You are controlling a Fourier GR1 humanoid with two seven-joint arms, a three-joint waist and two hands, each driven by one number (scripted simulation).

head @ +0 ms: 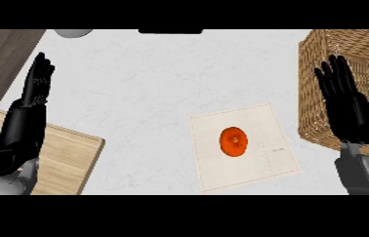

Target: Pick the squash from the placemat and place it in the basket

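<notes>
An orange round squash lies in the middle of a cream placemat on the white counter. A woven wicker basket stands at the right edge, just right of the placemat. My right hand is open with fingers straight up, in front of the basket and to the right of the squash, apart from it. At the far left my left hand rests open, fingers up, well away from the squash.
A light wooden board lies at the lower left under my left forearm. A dark wooden strip runs along the upper left corner. A grey round object and a black shape sit at the counter's far edge.
</notes>
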